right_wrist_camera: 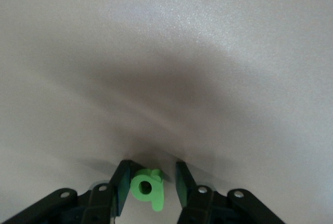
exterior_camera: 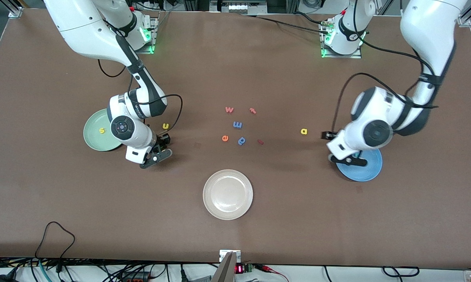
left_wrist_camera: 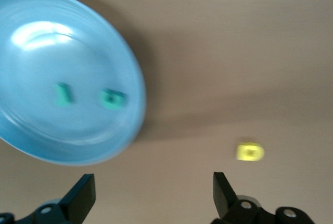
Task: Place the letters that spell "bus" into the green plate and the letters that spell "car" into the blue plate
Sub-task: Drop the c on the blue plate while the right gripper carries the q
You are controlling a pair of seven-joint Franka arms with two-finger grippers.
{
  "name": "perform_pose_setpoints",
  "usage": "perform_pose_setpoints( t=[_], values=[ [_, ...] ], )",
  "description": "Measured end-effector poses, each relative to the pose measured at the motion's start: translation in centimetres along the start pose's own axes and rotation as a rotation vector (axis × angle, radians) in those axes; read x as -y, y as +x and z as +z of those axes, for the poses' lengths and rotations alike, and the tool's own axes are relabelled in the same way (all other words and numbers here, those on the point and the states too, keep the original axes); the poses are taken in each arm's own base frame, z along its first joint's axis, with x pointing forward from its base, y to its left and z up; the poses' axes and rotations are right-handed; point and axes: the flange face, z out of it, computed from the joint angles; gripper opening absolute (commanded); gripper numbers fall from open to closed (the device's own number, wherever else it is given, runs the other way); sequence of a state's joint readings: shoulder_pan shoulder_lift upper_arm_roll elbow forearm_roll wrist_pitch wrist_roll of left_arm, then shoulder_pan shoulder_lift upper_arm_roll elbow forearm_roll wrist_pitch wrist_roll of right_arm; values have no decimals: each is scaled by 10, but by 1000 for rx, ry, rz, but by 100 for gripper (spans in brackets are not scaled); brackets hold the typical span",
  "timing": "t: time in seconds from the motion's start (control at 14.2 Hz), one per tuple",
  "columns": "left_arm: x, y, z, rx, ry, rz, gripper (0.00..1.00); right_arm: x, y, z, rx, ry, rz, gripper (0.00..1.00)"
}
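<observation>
The green plate (exterior_camera: 92, 137) holds a yellow "s" (exterior_camera: 101, 131). A yellow "u" (exterior_camera: 165, 125) lies on the table beside it. My right gripper (exterior_camera: 163, 148) is low on the table next to that plate. Its fingers stand either side of the green "b" (right_wrist_camera: 147, 188): one finger touches it and a gap shows at the other. The blue plate (left_wrist_camera: 31, 130) holds a teal "r" (left_wrist_camera: 63, 94) and a teal "c" (left_wrist_camera: 112, 99). My left gripper (left_wrist_camera: 152, 195) hangs open and empty over that plate's rim (exterior_camera: 370, 174). The yellow "a" (exterior_camera: 304, 131) lies on the table nearby.
A white plate (exterior_camera: 227, 194) sits mid-table, nearer the front camera. Loose letters lie in the middle: a pink "w" (exterior_camera: 229, 109), a red piece (exterior_camera: 252, 110), a blue letter (exterior_camera: 237, 125), an orange "e" (exterior_camera: 225, 138), a blue "p" (exterior_camera: 241, 141).
</observation>
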State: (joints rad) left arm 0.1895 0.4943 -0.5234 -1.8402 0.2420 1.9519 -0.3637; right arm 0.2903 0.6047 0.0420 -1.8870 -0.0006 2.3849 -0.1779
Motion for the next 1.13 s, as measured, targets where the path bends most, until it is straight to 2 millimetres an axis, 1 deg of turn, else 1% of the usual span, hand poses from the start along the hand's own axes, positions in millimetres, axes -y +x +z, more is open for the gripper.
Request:
perform_pose_setpoints(
  t=[0.07,0.14,0.21,0.28,0.35,0.49,0.57,0.71,0.85,0.92,0.99,1.13],
  values=[
    [-23,-7,4,-3,-3,-24,100,0,0,0,0,0,0,26],
    [-43,-13,12,-21,-14,-31,100,0,0,0,0,0,-1,20],
    [-59,-19,24,-43,-29,-32,100,1,0,-3,0,0,-2,16],
    [-68,-25,38,-56,-41,-35,100,2,0,-3,5,1,-2,13],
    [-73,-30,51,-56,-49,-38,100,2,0,-3,5,1,-2,9],
    [-80,-36,67,-58,-61,-44,98,1,0,-3,5,1,-2,9],
    [-85,-39,74,-69,-74,-52,95,1,-1,-3,5,1,-1,9],
    [-92,-45,87,-82,-91,-53,78,-5,-2,-5,9,-2,7,9],
    [-90,-48,93,-92,-70,-35,75,-23,-6,-16,19,-8,36,9],
    [-87,-47,95,-104,-46,-22,71,-38,-10,-27,29,-8,55,9],
    [-84,-45,98,-113,-29,-11,68,-57,-17,-41,42,-4,69,9],
    [-80,-42,105,-118,-19,-1,62,-104,-39,-64,68,14,100,9]
  ],
)
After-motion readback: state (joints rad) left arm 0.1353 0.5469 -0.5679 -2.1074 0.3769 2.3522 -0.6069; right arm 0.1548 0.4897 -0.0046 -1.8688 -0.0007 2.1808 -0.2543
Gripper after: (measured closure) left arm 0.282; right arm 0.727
